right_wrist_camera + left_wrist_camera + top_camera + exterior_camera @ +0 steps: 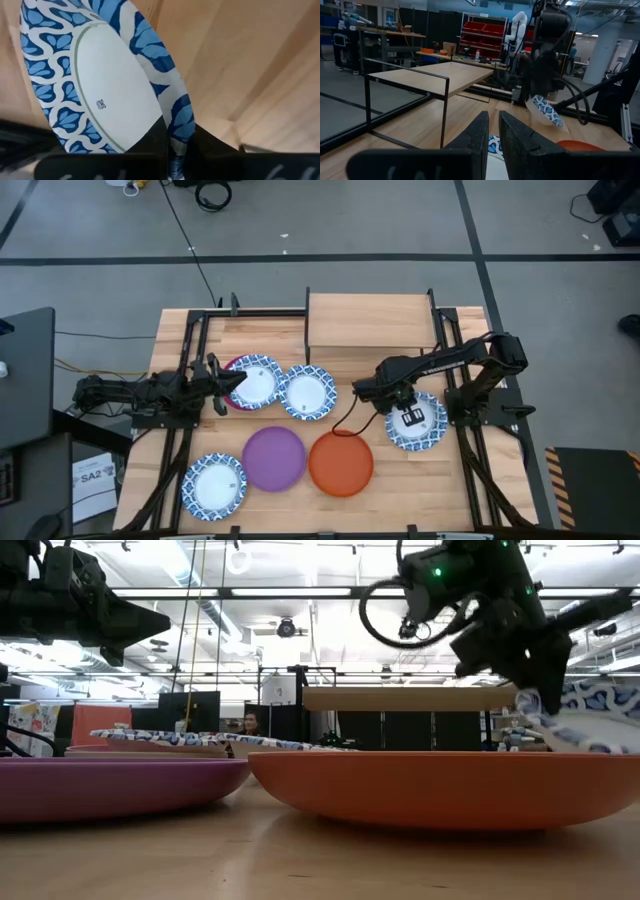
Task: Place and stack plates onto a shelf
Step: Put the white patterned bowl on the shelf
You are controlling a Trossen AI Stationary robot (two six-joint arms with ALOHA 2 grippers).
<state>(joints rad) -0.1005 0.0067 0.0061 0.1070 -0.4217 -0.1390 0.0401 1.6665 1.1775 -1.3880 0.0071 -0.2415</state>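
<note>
Right wrist view: white plate, blue leaf-patterned rim

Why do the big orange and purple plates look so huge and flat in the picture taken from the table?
In the low view the camera sits at table height, so the nearby orange plate and purple plate fill the frame edge-on, and bright ceiling lights leave the arms as dark shapes. In the high view, looking straight down, the same plates look round and evenly lit.

You've got 4 blue-rimmed white plates, 1 purple plate, 1 orange plate, 1 magenta plate peeking under a blue-rimmed one. Plus 1 shelf, 2 arms w/ 1 gripper ea.
</note>
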